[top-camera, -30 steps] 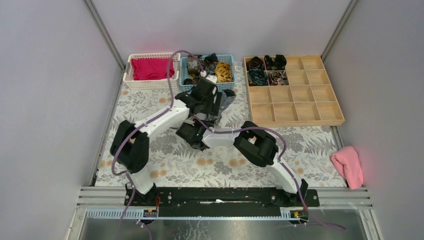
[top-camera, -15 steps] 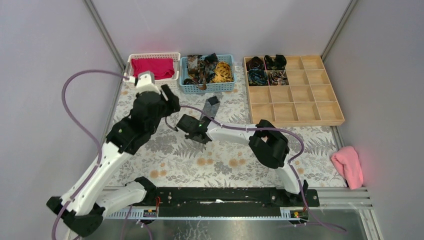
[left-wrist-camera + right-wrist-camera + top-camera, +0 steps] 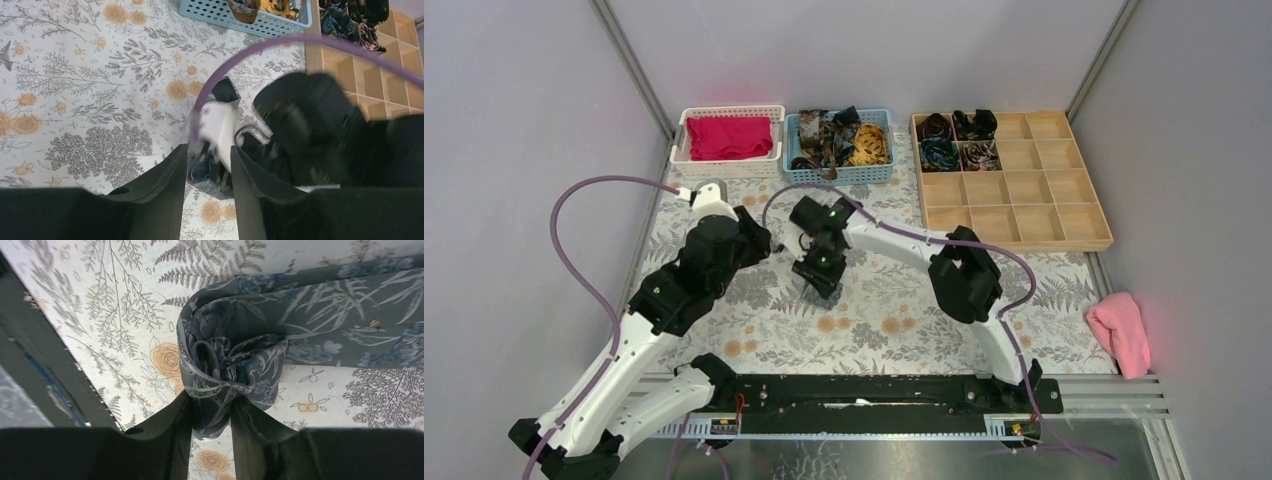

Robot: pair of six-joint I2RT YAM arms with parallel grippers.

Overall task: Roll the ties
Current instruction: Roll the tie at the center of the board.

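Wooden tray (image 3: 1024,243), blue basket (image 3: 844,175), pink cloth (image 3: 1121,332)

You get bright, soft, even light from above in the top view, with only faint shadows under the arms and a pinkish cast on the wall beside the pink cloth (image 3: 1121,332). In your left wrist view the right arm (image 3: 310,130) is smeared by motion blur, while the tablecloth (image 3: 75,75) is sharp. Your right wrist view is crisp on the tie (image 3: 235,365), but its fingers (image 3: 155,445) are dark and underlit.
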